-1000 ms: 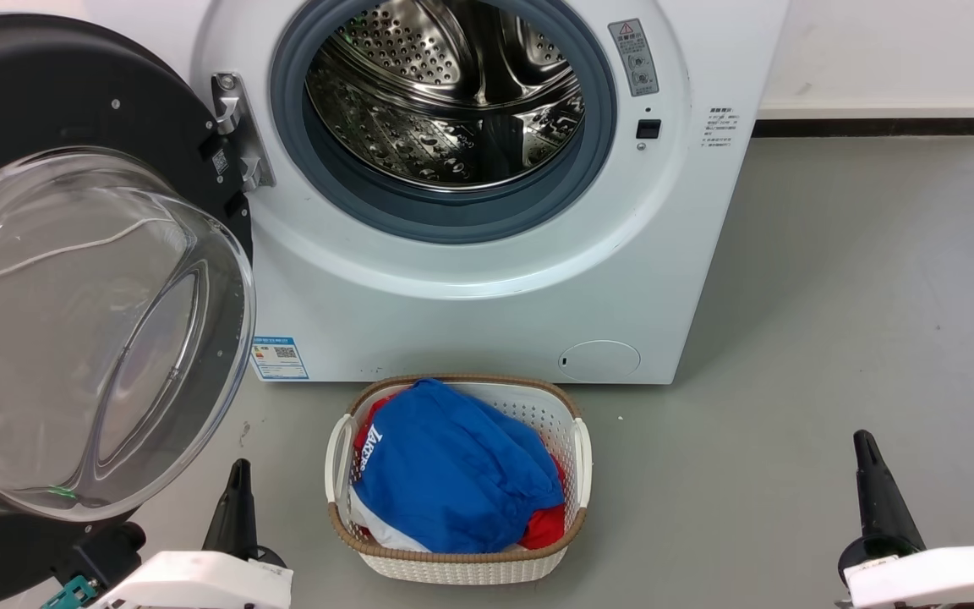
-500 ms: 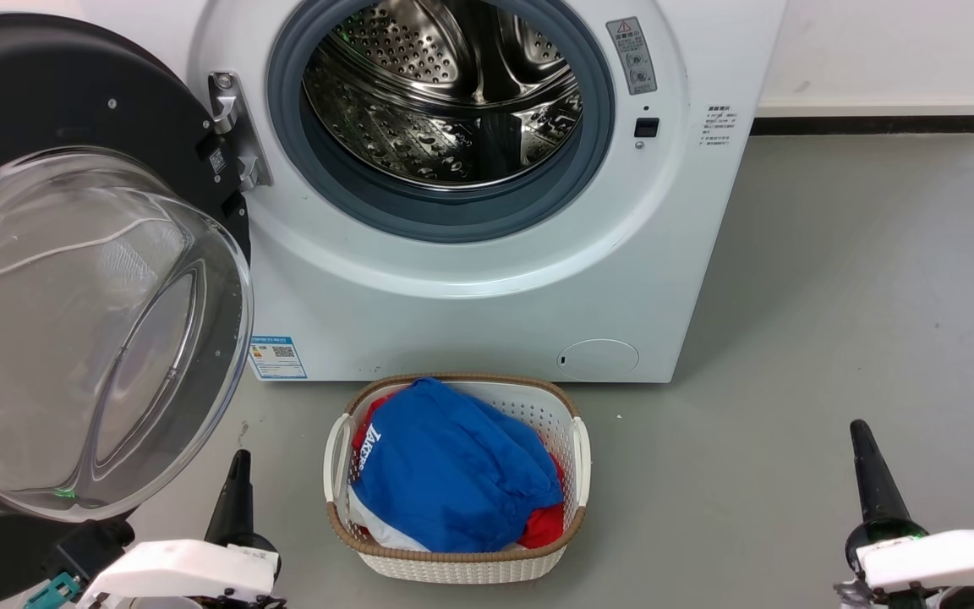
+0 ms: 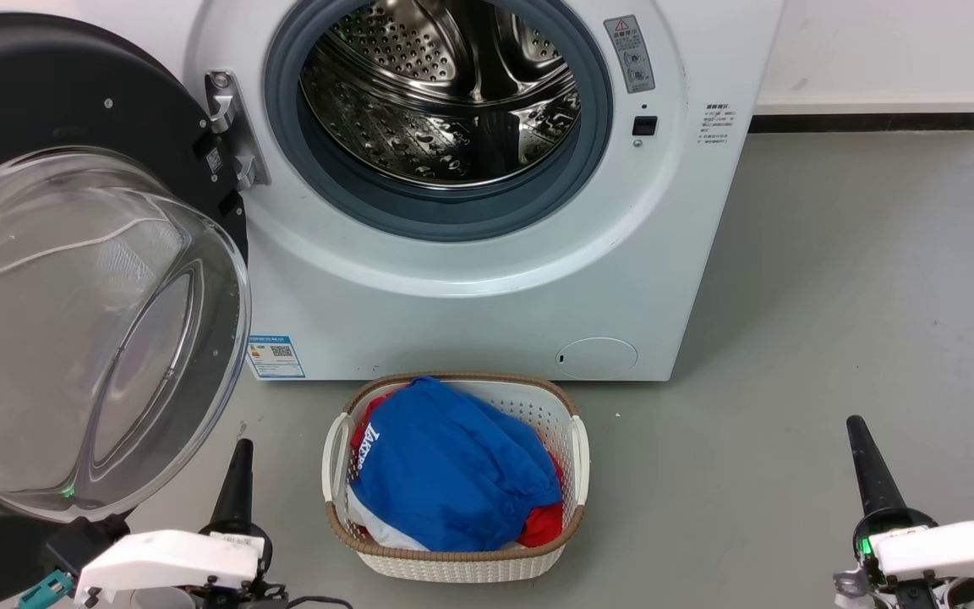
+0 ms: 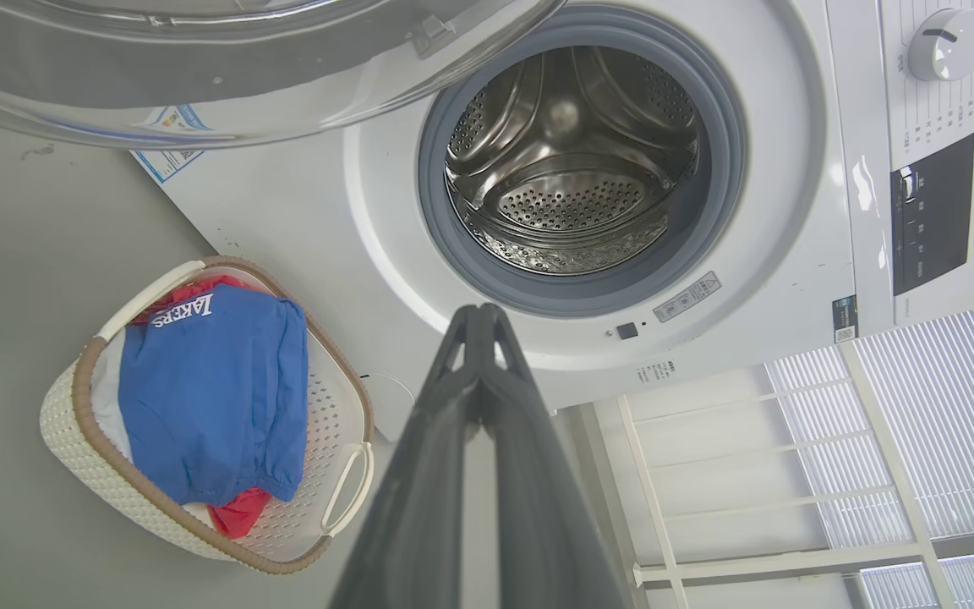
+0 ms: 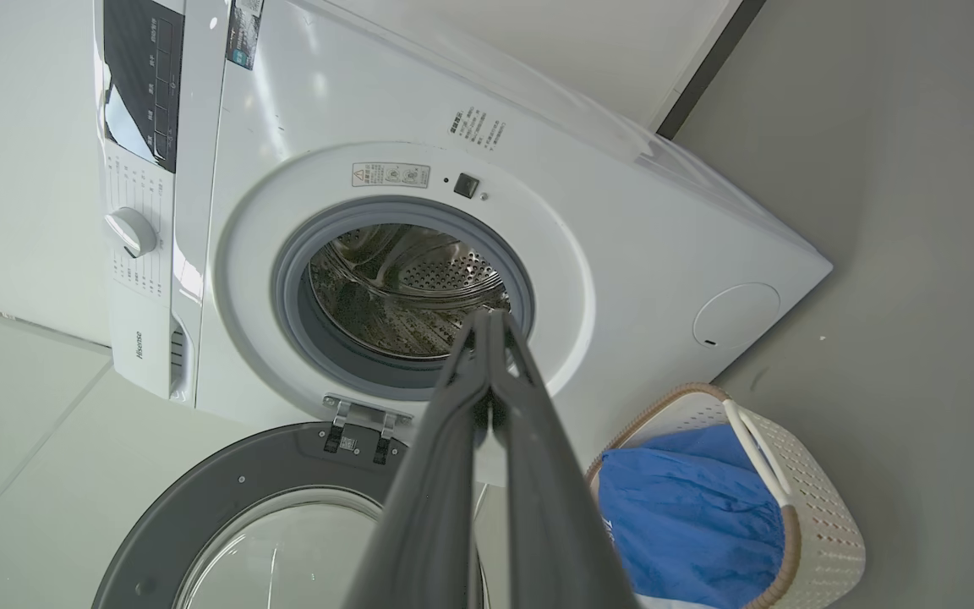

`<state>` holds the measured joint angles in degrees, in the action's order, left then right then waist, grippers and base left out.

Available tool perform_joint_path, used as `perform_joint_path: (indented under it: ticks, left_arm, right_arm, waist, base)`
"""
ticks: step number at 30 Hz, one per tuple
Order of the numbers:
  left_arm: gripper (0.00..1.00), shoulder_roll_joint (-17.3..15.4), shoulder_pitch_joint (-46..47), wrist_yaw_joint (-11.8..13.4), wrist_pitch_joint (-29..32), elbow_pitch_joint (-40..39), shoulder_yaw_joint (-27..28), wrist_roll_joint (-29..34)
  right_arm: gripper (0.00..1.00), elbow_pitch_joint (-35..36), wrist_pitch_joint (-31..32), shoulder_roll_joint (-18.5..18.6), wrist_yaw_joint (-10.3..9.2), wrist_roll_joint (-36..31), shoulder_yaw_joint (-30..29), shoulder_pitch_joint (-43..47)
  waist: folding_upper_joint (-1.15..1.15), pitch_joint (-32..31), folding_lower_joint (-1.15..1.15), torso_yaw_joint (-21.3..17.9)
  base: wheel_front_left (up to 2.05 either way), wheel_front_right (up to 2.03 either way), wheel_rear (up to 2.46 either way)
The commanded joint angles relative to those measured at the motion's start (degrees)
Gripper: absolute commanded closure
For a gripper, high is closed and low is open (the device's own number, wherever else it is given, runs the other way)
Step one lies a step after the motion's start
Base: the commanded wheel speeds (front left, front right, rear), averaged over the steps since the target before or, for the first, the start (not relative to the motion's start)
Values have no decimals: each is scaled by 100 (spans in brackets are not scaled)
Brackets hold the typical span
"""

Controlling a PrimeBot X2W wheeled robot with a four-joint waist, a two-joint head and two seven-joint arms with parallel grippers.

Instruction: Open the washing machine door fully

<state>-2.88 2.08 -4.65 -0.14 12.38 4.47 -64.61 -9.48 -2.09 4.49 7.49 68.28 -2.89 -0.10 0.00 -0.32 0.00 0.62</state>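
The washing machine door (image 3: 90, 279) stands swung wide, left of the washing machine (image 3: 487, 288), drum mouth (image 3: 440, 110) bare — the opening looks done to me. My left gripper (image 3: 241, 452) and right gripper (image 3: 857, 431) hang clear of it, fingers together, empty

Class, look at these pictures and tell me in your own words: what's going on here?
The washing machine door stands swung wide open on the robot's left, baring the drum of the washing machine. The left gripper and right gripper are shut, low, touching nothing. A laundry basket of clothes sits before the machine.
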Motion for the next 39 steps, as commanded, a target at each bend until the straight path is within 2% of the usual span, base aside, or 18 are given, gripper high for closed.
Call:
perform_joint_path:
  ticks: [1, 39]
  left_arm:
    - [100, 0, 142, -57, 42, -26, 36, -165]
    - [100, 2, 379, -246, 530, 127, 175, -2150]
  right_arm:
    - [100, 5, 38, 37, 1, 157, -14, -176]
    - [100, -341, 549, -1, 0, 2003, -125, -517]
  waist:
    - [0, 1, 0, -2]
    - [0, 36, 0, -44]
  base:
    - [0, 0, 0]
    - [0, 0, 0]
